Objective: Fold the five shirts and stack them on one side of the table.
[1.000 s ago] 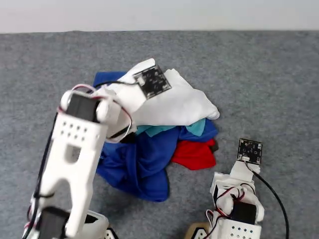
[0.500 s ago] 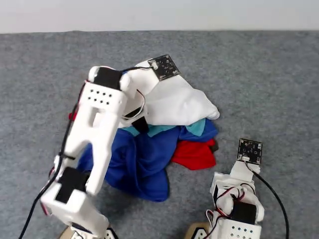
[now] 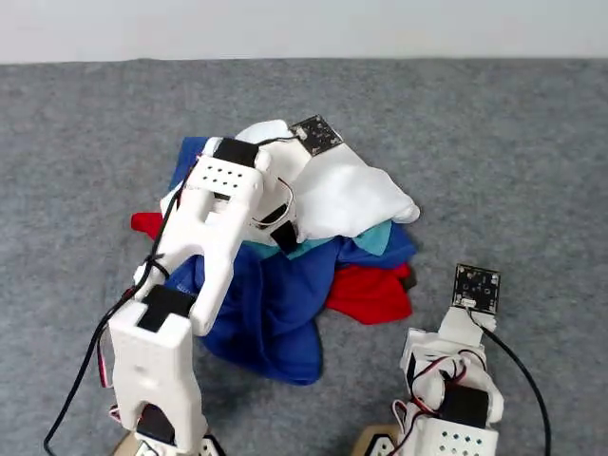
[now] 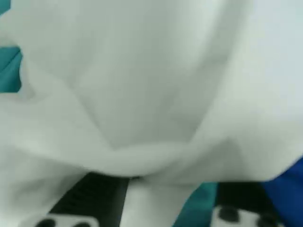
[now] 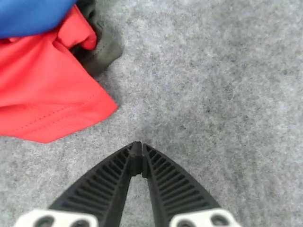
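High view: five shirts lie unfolded in one heap at the middle of the grey felt-like table top [image 3: 532,142]. The crumpled white cotton shirt [image 3: 356,195] sits uppermost. Beneath it a teal shirt [image 3: 377,239] shows as a narrow band. A royal-blue shirt [image 3: 271,318] spreads toward the near edge. A red shirt [image 3: 372,294] projects on the heap's right, with a second red patch at its left.

The left arm is stretched over the heap, and the left gripper [image 3: 283,226] is pressed down into the white shirt. Left wrist view: white cloth [image 4: 151,85] lies directly against the camera, with teal [image 4: 9,71] and blue [image 4: 289,184] at the margins. This gripper is not yet clamped on the cloth.

Right wrist view: the right gripper [image 5: 138,158] has its jaws together, tips touching, nothing between them. It hangs over bare table [image 5: 227,75], just beside the red shirt's hem [image 5: 42,109]. A dark grey garment [image 5: 102,52] lies tucked under the red and blue [image 5: 33,14] cloth.
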### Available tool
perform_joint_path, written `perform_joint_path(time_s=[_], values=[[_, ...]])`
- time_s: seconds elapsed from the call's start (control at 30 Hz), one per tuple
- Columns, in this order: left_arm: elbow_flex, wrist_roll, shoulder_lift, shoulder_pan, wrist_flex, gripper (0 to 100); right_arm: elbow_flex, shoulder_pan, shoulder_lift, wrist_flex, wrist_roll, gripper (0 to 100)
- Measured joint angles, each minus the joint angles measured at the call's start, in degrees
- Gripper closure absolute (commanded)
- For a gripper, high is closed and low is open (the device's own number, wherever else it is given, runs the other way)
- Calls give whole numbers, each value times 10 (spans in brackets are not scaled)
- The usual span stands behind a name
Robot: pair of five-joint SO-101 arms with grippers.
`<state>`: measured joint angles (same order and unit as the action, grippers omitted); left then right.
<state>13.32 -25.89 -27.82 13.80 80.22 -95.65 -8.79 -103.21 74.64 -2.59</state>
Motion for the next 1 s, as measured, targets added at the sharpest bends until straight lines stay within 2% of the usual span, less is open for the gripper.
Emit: perform_joint_path(time_s=[0.03, 0.07, 0.23, 0.37, 0.63, 0.8, 1.0], values=[[0, 2, -1, 0, -4, 986, 0, 0, 0, 0, 0, 989], [0, 3, -1, 0, -5, 999, 0, 0, 0, 0, 0, 989], [-1, 4, 14, -11, -5, 996, 0, 0, 0, 0, 0, 989], [-1, 4, 63, -62, -6, 996, 0, 0, 0, 0, 0, 989], [21, 5, 187, -220, -8, 996, 0, 0, 0, 0, 0, 989], [67, 5, 217, -331, -8, 996, 0, 0, 0, 0, 0, 989], [80, 5, 217, -488, -71, 995, 0, 0, 0, 0, 0, 989]])
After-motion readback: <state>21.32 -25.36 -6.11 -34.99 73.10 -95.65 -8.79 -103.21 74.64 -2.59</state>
